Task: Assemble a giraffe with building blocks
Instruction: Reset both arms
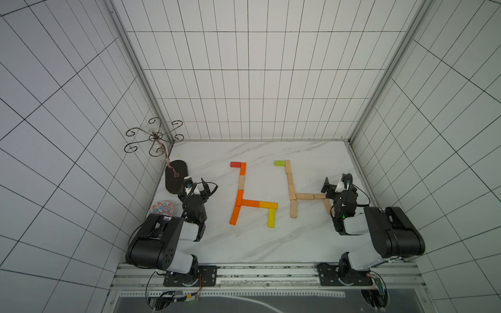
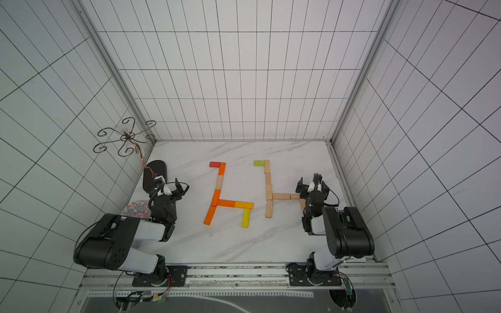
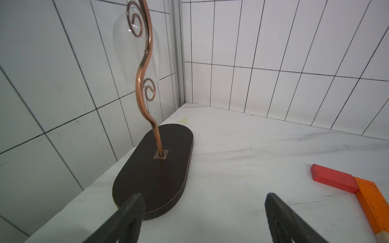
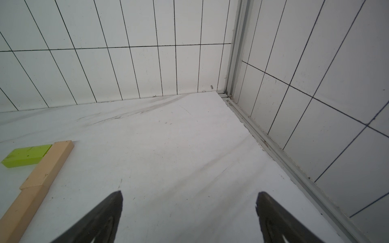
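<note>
Black and spread wide, the right claw (image 4: 189,196) held nothing over the table (image 4: 168,136). The left claw (image 3: 205,196), equally wide and empty, hung by the base (image 3: 153,174). The right arm hid part of the pale blocks' (image 1: 291,188) hind leg, and the left arm hid part of the plate (image 1: 162,207). We saw the coloured blocks (image 1: 239,196) lying flat between the left claw and the pale ones.

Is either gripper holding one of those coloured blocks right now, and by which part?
Nothing is held. The left gripper and the right gripper are both open and empty; the building blocks lie on the table.
</note>
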